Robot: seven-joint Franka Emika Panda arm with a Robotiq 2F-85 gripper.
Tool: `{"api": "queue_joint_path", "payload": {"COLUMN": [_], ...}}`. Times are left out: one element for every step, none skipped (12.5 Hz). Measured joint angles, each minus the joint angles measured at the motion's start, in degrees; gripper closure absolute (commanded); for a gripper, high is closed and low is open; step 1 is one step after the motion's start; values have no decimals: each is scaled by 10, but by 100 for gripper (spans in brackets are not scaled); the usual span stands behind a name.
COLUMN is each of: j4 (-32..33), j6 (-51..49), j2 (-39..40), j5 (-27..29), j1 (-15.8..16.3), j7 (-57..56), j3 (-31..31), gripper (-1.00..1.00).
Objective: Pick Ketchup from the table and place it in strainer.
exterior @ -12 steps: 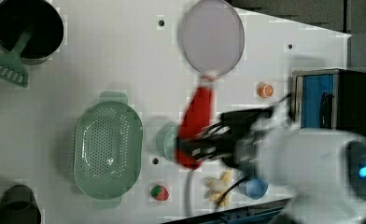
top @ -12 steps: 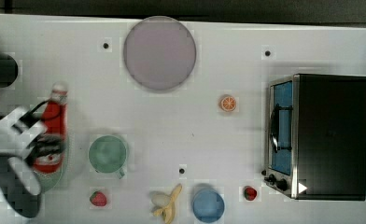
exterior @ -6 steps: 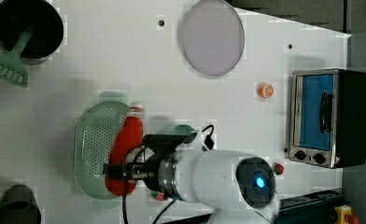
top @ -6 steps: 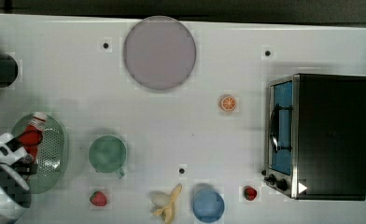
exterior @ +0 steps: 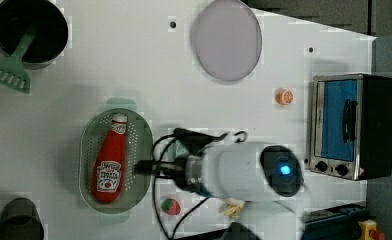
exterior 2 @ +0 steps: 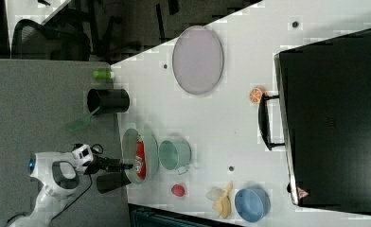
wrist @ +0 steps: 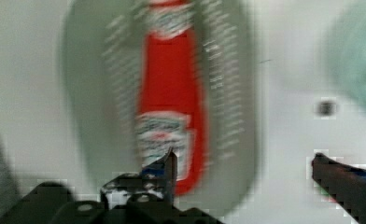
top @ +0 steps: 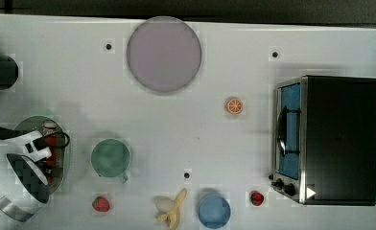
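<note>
**Now clear of the bottle: backing the claw out cleanly**

Plainly the ketchup (exterior: pixel 110 161) lies on its side inside the strainer (exterior: pixel 143 137), just ahead of my claw (wrist: pixel 244 161), whose two fingers stand spread wide with nothing between them. I judge the placing done; what remains is the retreat. I would lift straight away from the basket before swinging, though the fingertips already sit well above the bottle and a sideways sweep would clear it and the rim.

The bottle is smooth red plastic, tapered to a white cap (light and likely to roll). The strainer is a pale green oval, thin-walled, its bottom dotted with holes; it may slide on the slick white surface (exterior: pixel 134 65). Beyond the claw's side sits a round green cup (top: pixel 110 158).
</note>
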State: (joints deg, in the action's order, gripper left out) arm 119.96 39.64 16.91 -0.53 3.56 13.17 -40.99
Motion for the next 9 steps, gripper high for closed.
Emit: {"api": "queue_joint_path", "payload": {"j4": [0,-2,-13,-30,-47,-60,-75,-85,-88], "j6": [-43,-90,-134,-171,-201,-224,-230,-230,-231], "j2": [-41,-92,-141,-184,-223,-254,-275,-288,-295], "j5": [2,-1,-2,-1,-2,-2,0,2,1], "j1": [-15,-34,-53,-70,-84,-93,-103,-112,-124], "j7": [1,1,-3,-7,-7,-8,-8,-8,-9], "j3": [7,17,30,51,81,119,157,195,227], "gripper": [-100,-100,-100,-100,-100,-100,-100,-100,-100]}}
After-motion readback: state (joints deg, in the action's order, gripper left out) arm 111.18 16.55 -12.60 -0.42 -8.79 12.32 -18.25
